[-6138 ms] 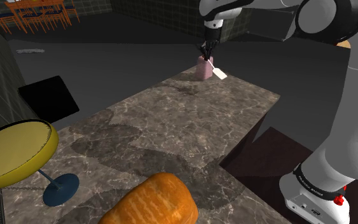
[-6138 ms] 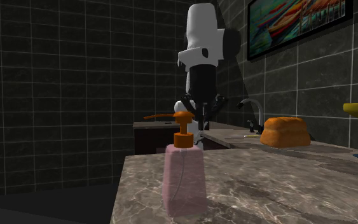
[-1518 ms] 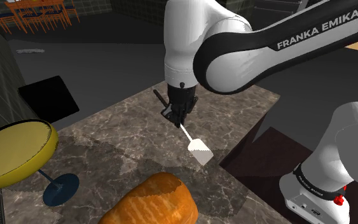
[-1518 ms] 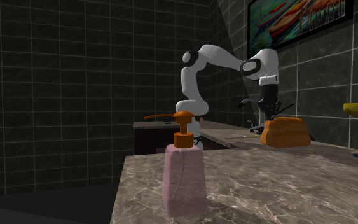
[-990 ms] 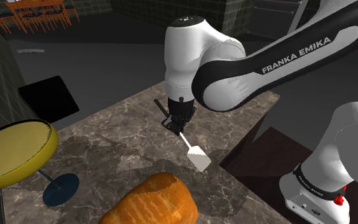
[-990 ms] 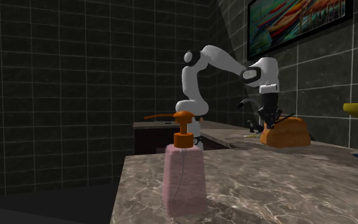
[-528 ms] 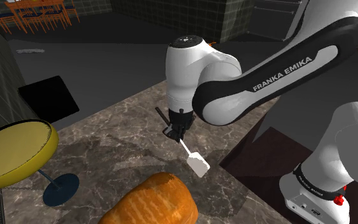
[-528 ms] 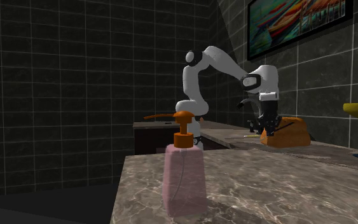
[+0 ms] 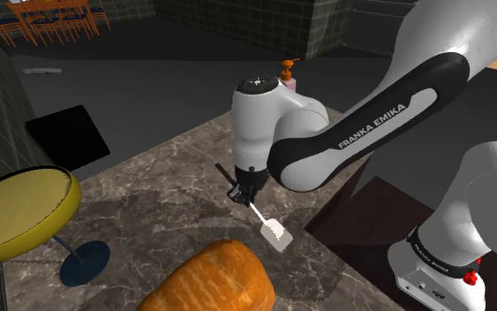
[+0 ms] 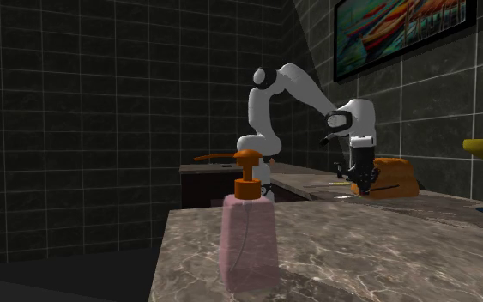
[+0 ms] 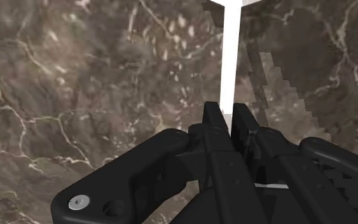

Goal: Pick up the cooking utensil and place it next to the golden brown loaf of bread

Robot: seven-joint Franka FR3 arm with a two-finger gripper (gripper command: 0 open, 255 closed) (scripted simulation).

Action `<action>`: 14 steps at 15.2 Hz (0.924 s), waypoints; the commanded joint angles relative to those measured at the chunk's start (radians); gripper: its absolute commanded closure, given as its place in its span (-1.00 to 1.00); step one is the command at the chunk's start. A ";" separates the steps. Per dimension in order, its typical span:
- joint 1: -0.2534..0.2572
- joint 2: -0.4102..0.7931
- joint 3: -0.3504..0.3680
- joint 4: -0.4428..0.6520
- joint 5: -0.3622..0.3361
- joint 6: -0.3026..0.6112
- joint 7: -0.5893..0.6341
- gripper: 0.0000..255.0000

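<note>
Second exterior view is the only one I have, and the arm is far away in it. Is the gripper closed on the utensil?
Observer: Yes. In the wrist view the gripper is shut on the thin white handle of the spatula.
Operator: Where is its flat end compared with the bread?
Observer: In the shoulder view it hangs low over the marble counter, just right of the golden brown loaf and apart from it. I cannot tell whether it touches the counter.
</note>
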 commanded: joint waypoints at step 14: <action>-0.002 0.059 0.000 -0.022 -0.033 0.078 0.026 -1.00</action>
